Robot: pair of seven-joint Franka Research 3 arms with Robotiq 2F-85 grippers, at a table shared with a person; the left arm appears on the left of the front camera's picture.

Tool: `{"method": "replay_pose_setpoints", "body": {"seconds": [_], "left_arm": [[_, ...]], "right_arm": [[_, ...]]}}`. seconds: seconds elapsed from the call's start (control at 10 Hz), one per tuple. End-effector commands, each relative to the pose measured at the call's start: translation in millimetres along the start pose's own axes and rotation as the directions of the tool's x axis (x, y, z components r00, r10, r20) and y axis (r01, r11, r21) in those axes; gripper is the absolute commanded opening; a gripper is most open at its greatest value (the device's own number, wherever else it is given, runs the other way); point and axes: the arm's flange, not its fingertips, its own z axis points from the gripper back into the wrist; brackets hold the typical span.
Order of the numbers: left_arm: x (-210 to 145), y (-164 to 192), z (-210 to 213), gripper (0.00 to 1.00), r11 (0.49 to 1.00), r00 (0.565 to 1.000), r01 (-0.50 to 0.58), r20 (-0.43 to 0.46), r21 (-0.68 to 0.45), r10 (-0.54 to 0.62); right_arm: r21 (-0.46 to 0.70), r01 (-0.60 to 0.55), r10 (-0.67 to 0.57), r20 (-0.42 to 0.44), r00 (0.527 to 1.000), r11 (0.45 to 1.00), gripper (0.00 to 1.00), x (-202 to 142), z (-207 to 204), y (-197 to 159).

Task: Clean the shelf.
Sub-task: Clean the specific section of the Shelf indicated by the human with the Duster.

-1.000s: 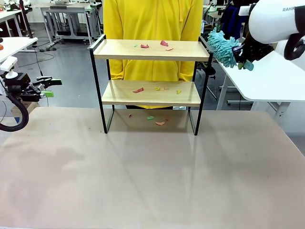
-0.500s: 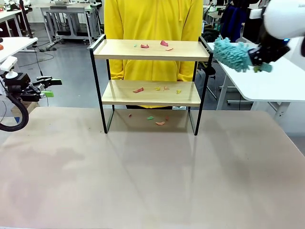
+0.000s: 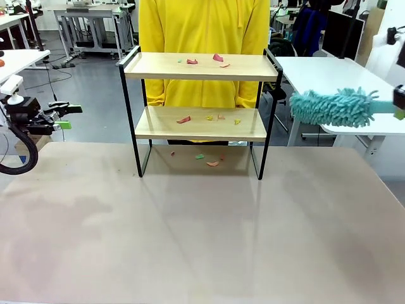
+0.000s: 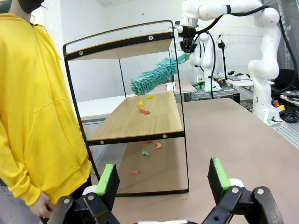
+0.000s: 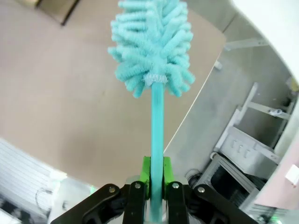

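Duster (image 3: 332,106) handle beyond right edge

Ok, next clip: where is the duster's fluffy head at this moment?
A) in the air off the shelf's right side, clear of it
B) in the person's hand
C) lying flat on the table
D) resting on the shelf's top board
A: the duster hangs beside the shelf, right of its frame with a gap between them, its handle pinched by the right arm's fingers.
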Motion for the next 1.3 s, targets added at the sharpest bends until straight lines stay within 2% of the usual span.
{"method": "replay_pose_setpoints", "body": {"seconds": [0.0,0.1,0.3,0.4,0.5,0.6,0.7,0.9,1.0,1.2], "left_arm": [[2.5,-1.4,-0.5,1.0,1.0,1.0,0.015,0.009,-0.006,-0.015],[2.5,-1.4,-0.5,1.0,1.0,1.0,0.015,0.009,-0.006,-0.015],[2.5,-1.4,-0.5,1.0,1.0,1.0,0.015,0.009,-0.006,-0.015],[2.5,-1.4,-0.5,1.0,1.0,1.0,0.015,0.009,-0.006,-0.015],[2.5,-1.4,-0.5,1.0,1.0,1.0,0.015,0.009,-0.006,-0.015],[2.5,-1.4,-0.5,1.0,1.0,1.0,0.015,0.009,-0.006,-0.015],[2.5,-1.4,-0.5,1.0,1.0,1.0,0.015,0.009,-0.006,-0.015],[2.5,-1.4,-0.5,1.0,1.0,1.0,0.015,0.009,-0.006,-0.015],[2.5,-1.4,-0.5,1.0,1.0,1.0,0.015,0.009,-0.006,-0.015],[2.5,-1.4,-0.5,1.0,1.0,1.0,0.015,0.009,-0.006,-0.015]], "right_arm": [[-0.001,-0.247,0.244,-0.135,0.96,0.969,0.13,-7.3,9.2,12.0],[0.031,-0.354,0.354,-0.179,0.918,0.935,0.13,-10.7,9.9,24.1],[0.119,-0.561,0.573,-0.214,0.791,0.819,0.13,-14.3,9.5,51.8],[0.171,-0.641,0.663,-0.198,0.722,0.748,0.13,-16.0,11.1,67.7],[0.203,-0.677,0.706,-0.171,0.687,0.708,0.13,-16.8,12.5,77.2],[0.24,-0.737,0.773,-0.132,0.62,0.632,0.13,-16.4,12.3,92.7],[0.239,-0.772,0.806,-0.119,0.579,0.589,0.13,-13.2,9.3,105.0],[0.269,-0.794,0.835,-0.087,0.543,0.544,0.13,-0.2,-0.8,124.1],[0.272,-0.797,0.839,-0.092,0.537,0.54,0.13,6.5,-8.0,132.2],[0.283,-0.776,0.82,-0.077,0.567,0.563,0.13,15.8,-19.5,139.7]]}}
